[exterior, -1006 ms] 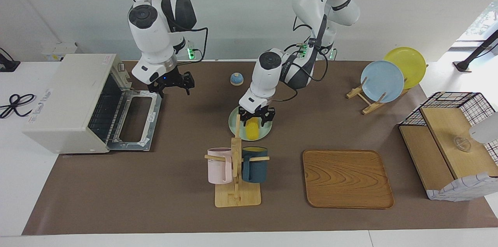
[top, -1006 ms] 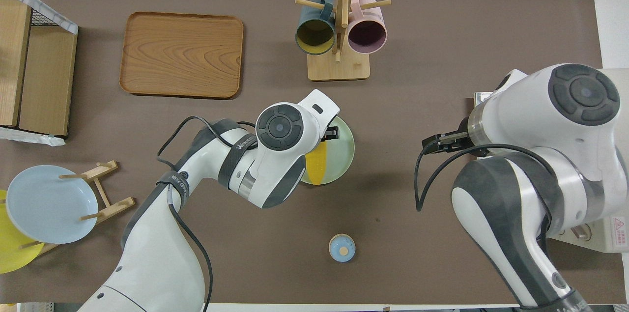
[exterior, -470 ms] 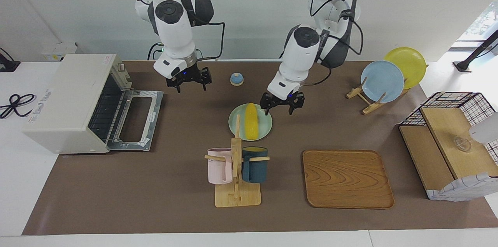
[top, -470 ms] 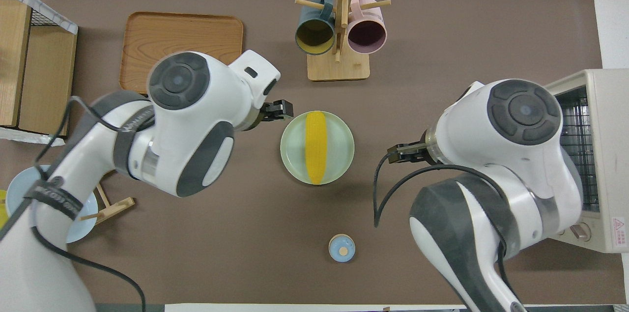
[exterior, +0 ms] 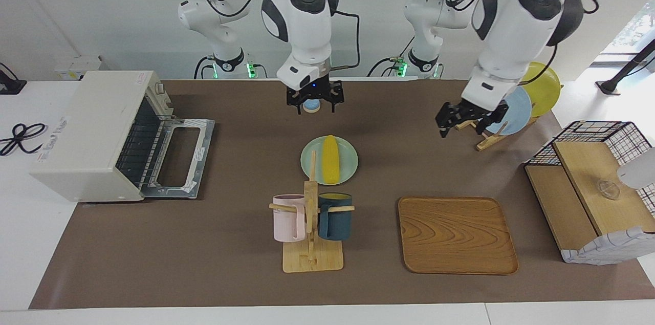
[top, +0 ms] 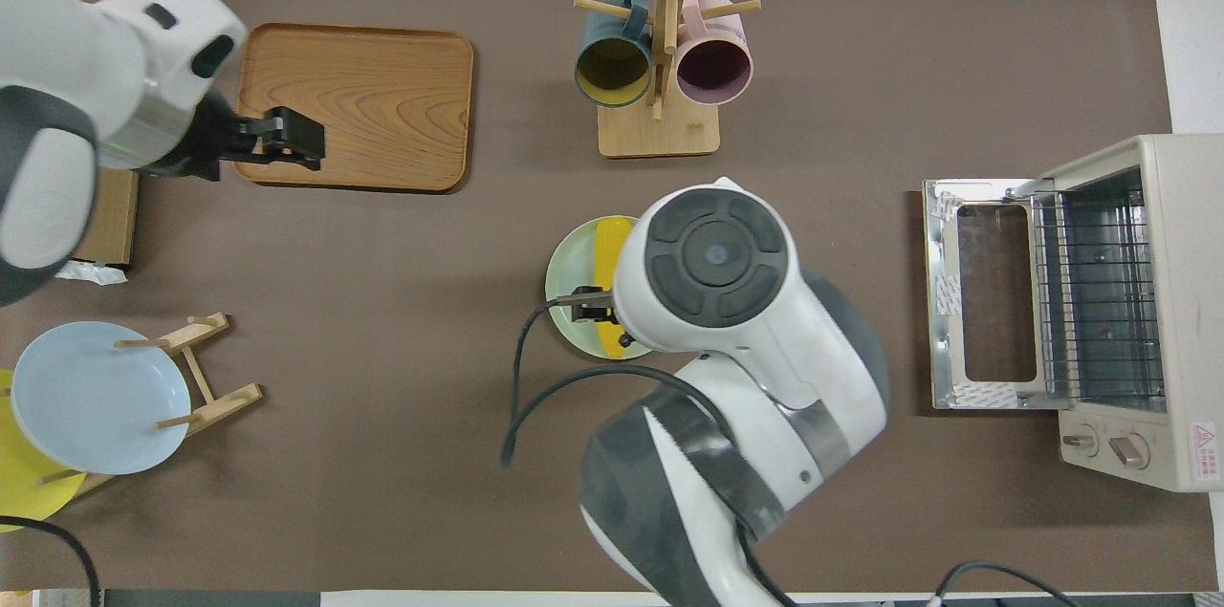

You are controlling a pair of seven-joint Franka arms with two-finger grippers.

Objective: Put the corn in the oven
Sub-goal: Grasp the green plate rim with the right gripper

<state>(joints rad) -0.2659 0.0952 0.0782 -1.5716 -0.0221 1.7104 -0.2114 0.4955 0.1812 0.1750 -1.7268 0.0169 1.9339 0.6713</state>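
The corn [exterior: 331, 159] lies on a pale green plate [exterior: 308, 161] in the middle of the table, with nothing holding it. In the overhead view the corn [top: 602, 249] is partly covered by the right arm's hand. The oven [exterior: 87, 135] stands at the right arm's end of the table, its door [exterior: 176, 157] folded down open and its wire rack showing [top: 1100, 301]. My right gripper [exterior: 314, 106] is open and empty, raised over the corn's plate. My left gripper [exterior: 460, 128] is open and empty, raised over the wooden tray's edge; it also shows in the overhead view [top: 292, 137].
The small blue knob [exterior: 310, 105] sits nearer the robots than the corn's plate. A mug rack [exterior: 311, 228] with a pink and a dark blue mug stands farther out. There is also a wooden tray [exterior: 457, 235], a rack with blue and yellow plates [exterior: 504, 107], and a wire-and-wood basket box [exterior: 593, 187].
My left gripper lifted off the corn's plate and swung over to the wooden tray's edge. My right gripper moved from the oven door to over the corn's plate. The corn stayed on its plate.
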